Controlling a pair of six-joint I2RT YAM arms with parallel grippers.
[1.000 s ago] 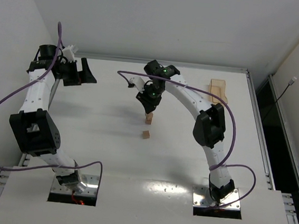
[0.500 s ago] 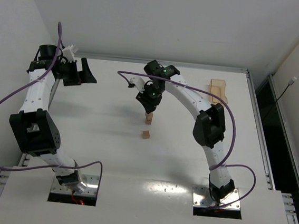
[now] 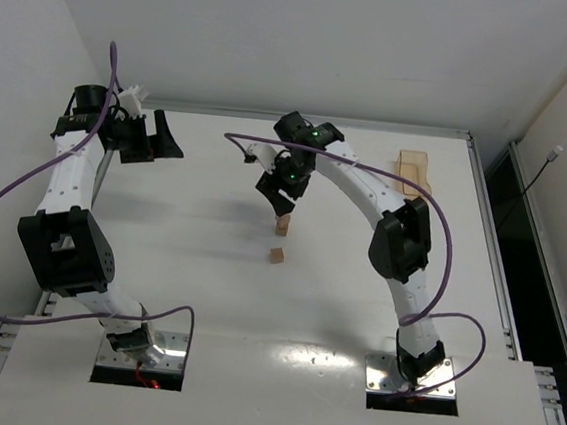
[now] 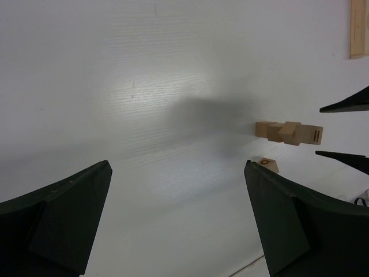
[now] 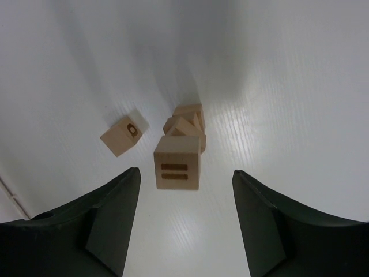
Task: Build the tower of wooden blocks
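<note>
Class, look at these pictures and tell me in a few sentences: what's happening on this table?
The right tool hangs over the tower, four wood blocks stacked a little askew, its jaws open either side of the top block without touching it. A fifth block lies loose beside the tower. The left tool sits open and empty at the far left.
</note>
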